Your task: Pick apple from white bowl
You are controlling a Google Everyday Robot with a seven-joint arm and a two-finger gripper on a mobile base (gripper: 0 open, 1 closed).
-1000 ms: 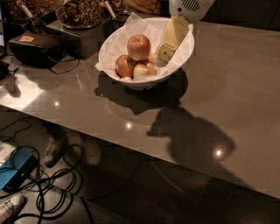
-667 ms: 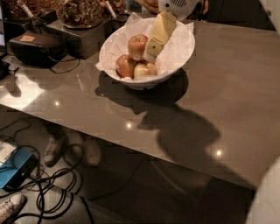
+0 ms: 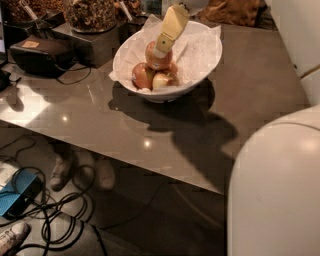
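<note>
At the near right, a white rounded part of the robot (image 3: 275,190) is filling the corner. On the floor at the near left, black cables (image 3: 60,220) are lying in loops beside a blue box (image 3: 15,197). A pair of pale shoes (image 3: 80,172) is showing under the near edge of the table (image 3: 150,130). The table's grey top is catching small spots of light.

Toward the table's far side the bowl (image 3: 202,70) is sitting, white, wide and lined with crinkled paper (image 3: 200,42). In its left part the apple (image 3: 159,60), mostly red, is resting on top of two other apples (image 3: 142,75), one of which is showing a yellow-green patch.

The gripper (image 3: 162,47), pale yellow, is slanting down into the bowl from the far side, its tip touching the apple's top. How far it is open, and whether it is gripping anything, I cannot tell.

Left of the bowl a black case (image 3: 42,55) is lying with a cord. Beyond it, dark containers of nuts (image 3: 90,12) are standing. A brown bag (image 3: 235,10) is lying at the far edge.
</note>
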